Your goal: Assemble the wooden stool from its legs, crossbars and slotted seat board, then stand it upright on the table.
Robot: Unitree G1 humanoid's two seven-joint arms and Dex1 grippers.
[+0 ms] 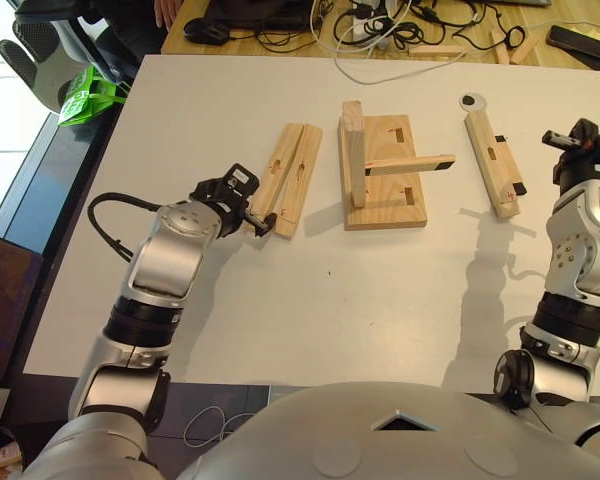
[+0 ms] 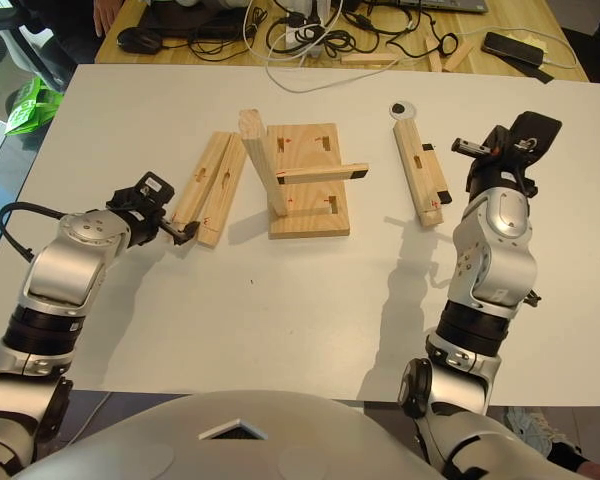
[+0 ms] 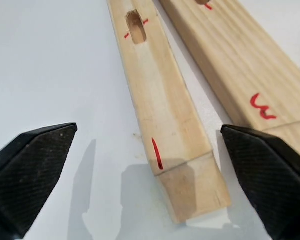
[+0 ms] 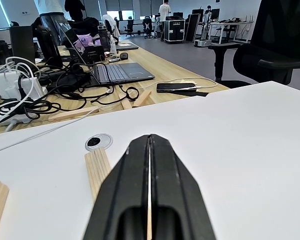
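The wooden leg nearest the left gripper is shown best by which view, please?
The left wrist view: the leg lies close up between the open jaws, slot and red marks clear. The eye views show it whole but small, beside a second leg.

Passage along near table (image 1: 360,310); upright leg (image 1: 353,150) blocks centre.

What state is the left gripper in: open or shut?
Open. The left gripper has its fingers wide apart, one on each side of the end of a wooden leg lying flat.
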